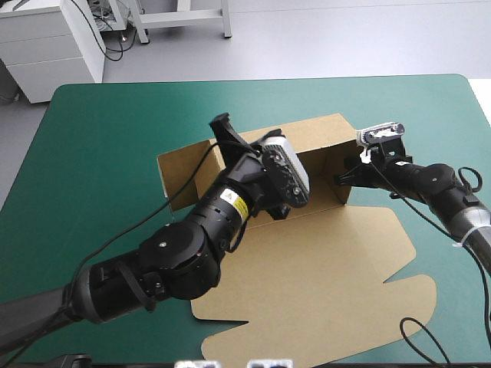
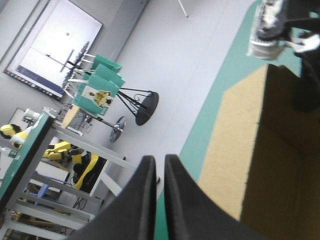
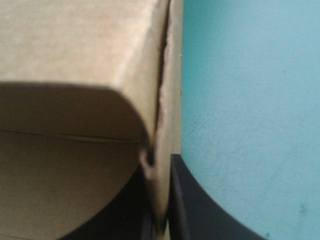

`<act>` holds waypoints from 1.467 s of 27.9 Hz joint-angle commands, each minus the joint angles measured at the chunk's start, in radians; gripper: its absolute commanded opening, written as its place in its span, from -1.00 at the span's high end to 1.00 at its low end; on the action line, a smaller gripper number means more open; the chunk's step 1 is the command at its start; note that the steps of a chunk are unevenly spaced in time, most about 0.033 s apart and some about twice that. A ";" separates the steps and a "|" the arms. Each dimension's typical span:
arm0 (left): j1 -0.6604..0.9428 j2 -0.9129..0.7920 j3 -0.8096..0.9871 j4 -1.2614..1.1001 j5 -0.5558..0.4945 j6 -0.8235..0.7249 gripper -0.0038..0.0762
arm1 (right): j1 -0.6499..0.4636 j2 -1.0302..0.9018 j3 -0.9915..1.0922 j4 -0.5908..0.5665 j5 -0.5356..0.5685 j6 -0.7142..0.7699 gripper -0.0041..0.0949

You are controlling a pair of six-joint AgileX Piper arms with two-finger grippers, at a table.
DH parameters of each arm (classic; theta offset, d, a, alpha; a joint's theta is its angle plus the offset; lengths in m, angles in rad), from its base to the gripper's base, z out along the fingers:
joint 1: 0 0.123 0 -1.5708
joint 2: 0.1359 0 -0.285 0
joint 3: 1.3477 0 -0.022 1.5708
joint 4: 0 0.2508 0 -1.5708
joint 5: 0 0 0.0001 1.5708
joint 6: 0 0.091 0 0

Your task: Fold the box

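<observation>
You've got plain brown board on the box (image 1: pixel 322 253): matt, papery, a bit fibrous. Its cut edge looks rough and slightly frayed up close in the right wrist view. The teal-green cover (image 1: pixel 100 146) looks like a smooth, matt sheet to you, with a few faint scratches. The black fingers (image 3: pixel 200 210) look like smooth plastic or rubber with only a dull sheen. The left arm's casing (image 1: pixel 176 261) is matt black and dark grey plastic.
</observation>
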State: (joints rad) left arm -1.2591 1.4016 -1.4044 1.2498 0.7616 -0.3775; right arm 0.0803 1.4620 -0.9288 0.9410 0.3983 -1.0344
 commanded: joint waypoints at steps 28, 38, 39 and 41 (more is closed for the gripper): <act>1.440 -0.171 -0.127 -1.233 0.101 0.485 0.91 | 0.316 -0.040 -0.560 -0.844 0.588 1.023 0.91; 1.461 -0.171 -0.055 -1.366 0.170 0.530 0.91 | 0.314 0.103 -0.658 -0.902 0.832 1.070 0.91; 1.461 -0.171 -0.046 -1.395 0.171 0.546 0.91 | 0.314 0.123 -0.663 -0.902 0.829 1.070 0.92; 1.461 -0.171 -0.038 -1.419 0.180 0.567 0.91 | 0.314 0.157 -0.675 -0.914 0.813 1.070 0.92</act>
State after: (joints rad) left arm 0.2018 1.2595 -1.4288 -0.1027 0.9858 0.1591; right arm 0.3936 1.6140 -1.5618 0.0363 1.2009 0.0368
